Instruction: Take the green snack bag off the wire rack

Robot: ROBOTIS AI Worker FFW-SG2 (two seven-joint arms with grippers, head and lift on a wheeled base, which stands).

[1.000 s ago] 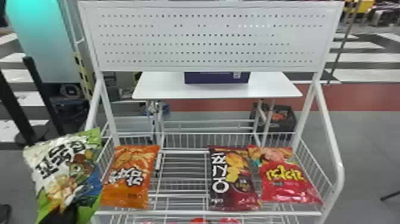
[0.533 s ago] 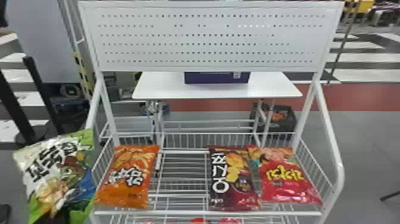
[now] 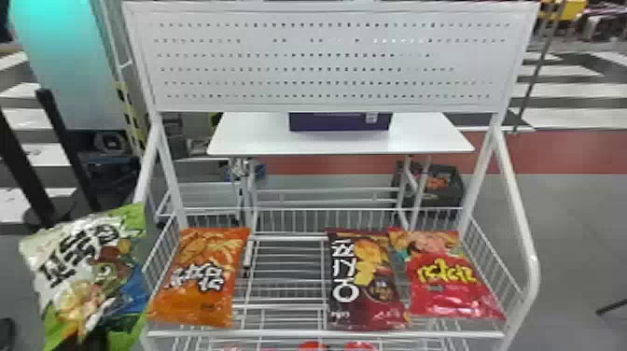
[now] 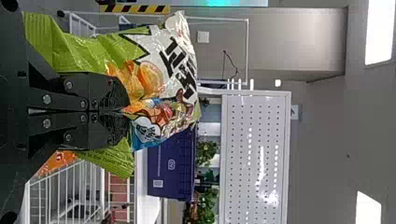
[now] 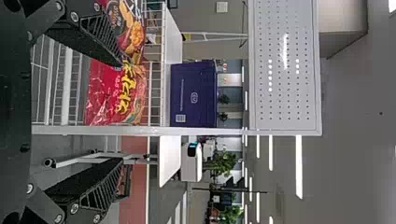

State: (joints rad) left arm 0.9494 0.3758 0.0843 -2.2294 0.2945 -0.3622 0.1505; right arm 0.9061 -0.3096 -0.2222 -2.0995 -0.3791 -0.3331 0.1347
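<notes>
The left gripper (image 3: 86, 343) is closed on the green snack bag (image 3: 95, 275), holding it off the wire rack (image 3: 326, 334), at the rack's left side in the head view. The right gripper (image 5: 122, 112) faces the rack's right-hand end, its fingers spread wide with nothing between them. On the rack lie an orange bag (image 3: 200, 280) at its left end, a dark brown bag (image 3: 366, 280) right of its middle and a red bag (image 3: 450, 280) at its right end.
</notes>
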